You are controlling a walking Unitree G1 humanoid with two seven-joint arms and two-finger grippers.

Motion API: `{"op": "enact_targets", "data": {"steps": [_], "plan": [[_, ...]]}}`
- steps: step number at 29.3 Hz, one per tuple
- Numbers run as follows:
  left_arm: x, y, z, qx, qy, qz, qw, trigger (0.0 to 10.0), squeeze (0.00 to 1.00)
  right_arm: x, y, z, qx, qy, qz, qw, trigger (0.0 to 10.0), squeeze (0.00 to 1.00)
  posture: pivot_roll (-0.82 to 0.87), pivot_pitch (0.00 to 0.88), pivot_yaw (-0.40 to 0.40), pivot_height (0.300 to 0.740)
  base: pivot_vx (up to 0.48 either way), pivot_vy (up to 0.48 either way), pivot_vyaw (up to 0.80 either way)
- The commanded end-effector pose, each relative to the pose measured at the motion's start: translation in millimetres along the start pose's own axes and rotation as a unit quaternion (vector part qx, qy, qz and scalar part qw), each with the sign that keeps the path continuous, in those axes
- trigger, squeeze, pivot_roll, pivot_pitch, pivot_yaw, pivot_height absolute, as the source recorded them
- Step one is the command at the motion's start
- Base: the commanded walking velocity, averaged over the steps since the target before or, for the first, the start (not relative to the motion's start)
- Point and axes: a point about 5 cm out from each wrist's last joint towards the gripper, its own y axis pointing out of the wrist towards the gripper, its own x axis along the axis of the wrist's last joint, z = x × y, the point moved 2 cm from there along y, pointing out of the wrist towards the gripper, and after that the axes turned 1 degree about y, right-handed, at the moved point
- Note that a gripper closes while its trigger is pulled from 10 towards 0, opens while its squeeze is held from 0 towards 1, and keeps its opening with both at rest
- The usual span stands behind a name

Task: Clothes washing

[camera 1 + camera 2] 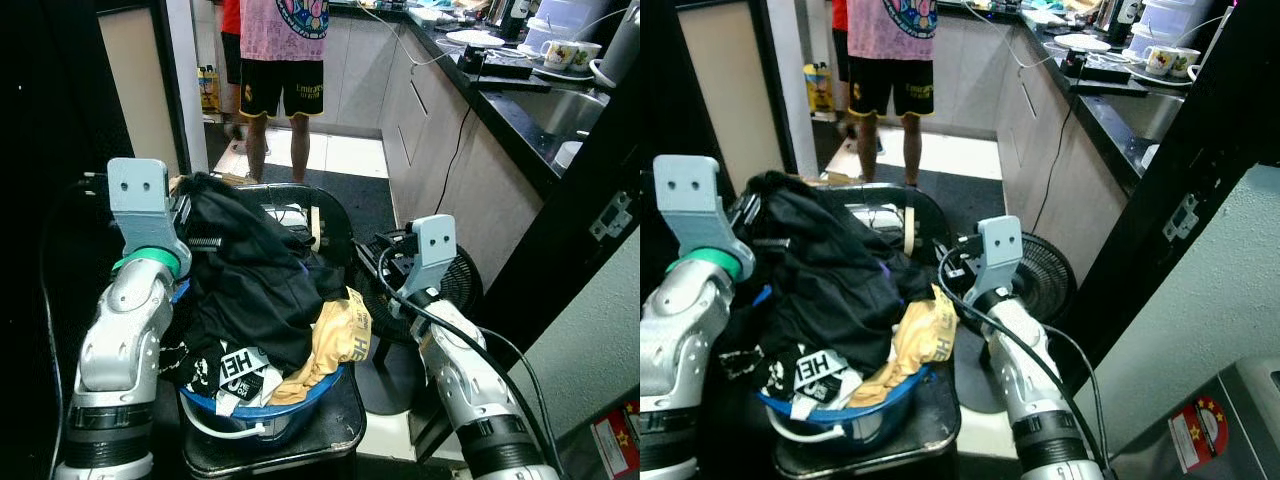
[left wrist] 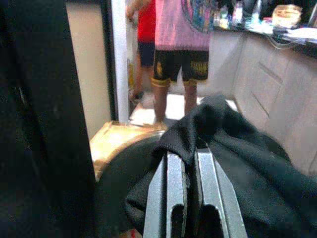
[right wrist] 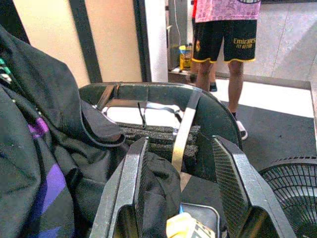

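The left pincer [image 2: 190, 198] is closed on a black garment [image 1: 250, 270] (soft, limp); the right pincer [image 3: 185, 193] is spread wide, empty.

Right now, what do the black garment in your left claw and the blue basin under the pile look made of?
The black garment looks like soft matte woven fabric: it folds and drapes, pinched by the left claw. The blue round basin seems glossy moulded plastic, going by its smooth shiny rim, though clothes cover most of it.

A home kitchen: dark countertop [image 1: 500, 95] with cups [image 1: 565, 52] and what looks like a sink [image 1: 565, 110]; pale cabinets [image 1: 420, 120] below; floor fan [image 1: 425, 290]; laundry-heaped basin [image 1: 270, 405].
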Motion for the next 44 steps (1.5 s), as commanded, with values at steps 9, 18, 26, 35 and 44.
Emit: {"op": "enact_targets", "data": {"steps": [9, 18, 26, 35, 44], "plan": [[-8.5, -9.4, -9.2, -0.008, -0.02, 0.001, 1.0, 10.0, 0.0, 4.6, -1.6, -5.3, -0.024, 0.011, -0.007, 1.0, 10.0, 0.0, 0.01, 0.047, -0.018, 0.74, 0.0, 0.0, -0.53], [-22.2, -20.5, -30.6, -0.073, 0.022, 0.04, 0.996, 10.0, 0.0, 13.5, -1.1, -27.1, -0.093, 0.001, -0.017, 0.996, 10.0, 0.0, 0.01, 0.05, -0.011, 0.74, 0.0, 0.0, -0.8], [-17.2, -16.0, -24.8, -0.049, 0.031, 0.011, 0.998, 10.0, 0.0, 15.9, -3.7, -35.6, -0.12, -0.01, -0.021, 0.993, 10.0, 0.0, 0.02, 0.056, -0.012, 0.74, 0.0, 0.0, -0.8], [-14.0, -15.5, -26.2, -0.055, 0.03, 0.004, 0.998, 10.0, 0.0, 17.4, -5.2, -38.1, -0.129, -0.014, -0.023, 0.991, 10.0, 0.0, 0.01, 0.053, -0.002, 0.74, 0.0, 0.0, -0.8], [-11.4, -13.8, -27.2, -0.059, 0.026, 0.002, 0.998, 10.0, 0.0, 22.4, -2.9, -38.0, -0.133, -0.011, -0.031, 0.991, 10.0, 0.0, 0.01, 0.054, -0.002, 0.74, 0.0, 0.0, -0.8]]}}
